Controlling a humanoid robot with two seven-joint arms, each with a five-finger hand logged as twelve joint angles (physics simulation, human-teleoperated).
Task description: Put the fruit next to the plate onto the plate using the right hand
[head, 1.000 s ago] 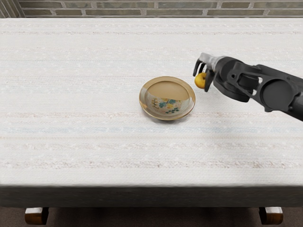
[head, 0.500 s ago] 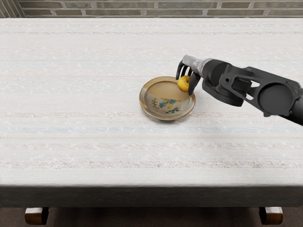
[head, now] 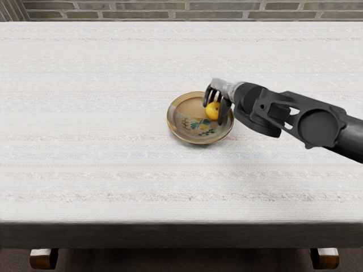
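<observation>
While the right hand [head: 216,102] hangs over the right part of the plate [head: 186,106], its dark fingers [head: 207,97] curl downward like a claw and pinch the fruit [head: 212,110] between them. The fruit is small, round and smooth, yellow-orange, and it sits inside the plate's outline near the right rim; whether it touches the plate's surface cannot be told. The plate is a round, shallow dish with a glossy tan-gold glaze, a raised rim and a painted patch of blue-green and yellow at its lower middle. Apart from the fruit held over it, nothing else shows in the plate. The right arm [head: 295,116] is matte dark grey, built of rounded housings with a disc-shaped joint. The table [head: 113,170] has a pale, woven-looking top with faint horizontal stripes and a dark front edge, standing on brown wooden feet [head: 43,258]. A brick wall [head: 170,10] runs behind it.
</observation>
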